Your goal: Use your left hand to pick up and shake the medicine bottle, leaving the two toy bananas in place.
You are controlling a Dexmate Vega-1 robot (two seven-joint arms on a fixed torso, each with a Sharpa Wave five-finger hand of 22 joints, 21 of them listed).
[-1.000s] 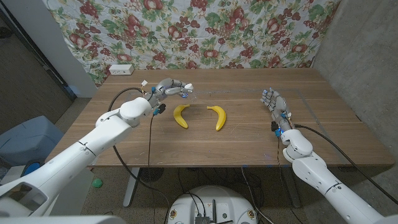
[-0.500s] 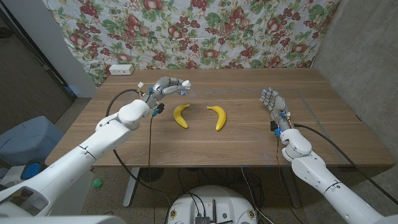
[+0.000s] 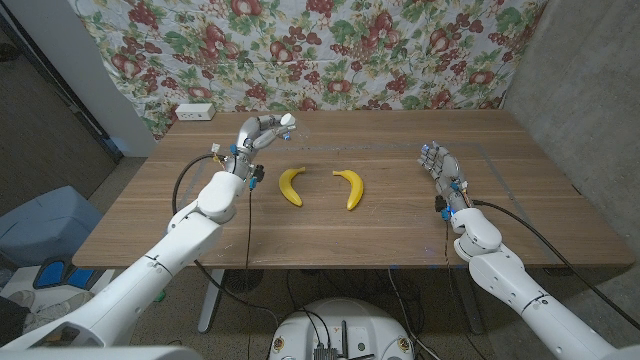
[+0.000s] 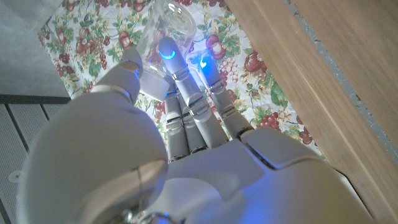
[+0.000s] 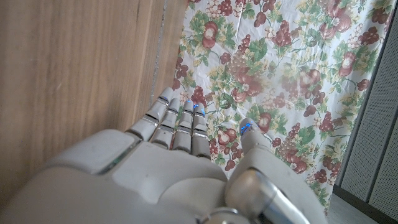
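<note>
The white left hand [image 3: 258, 131] grasps the small clear plastic medicine bottle [image 3: 286, 120] in the upper left of the frame, lifted off the wooden table [image 3: 400, 215]. Two yellow toy bananas [image 3: 291, 186] lie below it. The right hand [image 3: 437, 160] is released, fingers extended.

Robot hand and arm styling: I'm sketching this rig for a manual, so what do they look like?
Both arms have glossy white, rounded shells. Black cables loop loosely along the forearms. The left robot hand and right robot hand are silver-grey with segmented fingers, and small blue lights glow at the fingertips.
</note>
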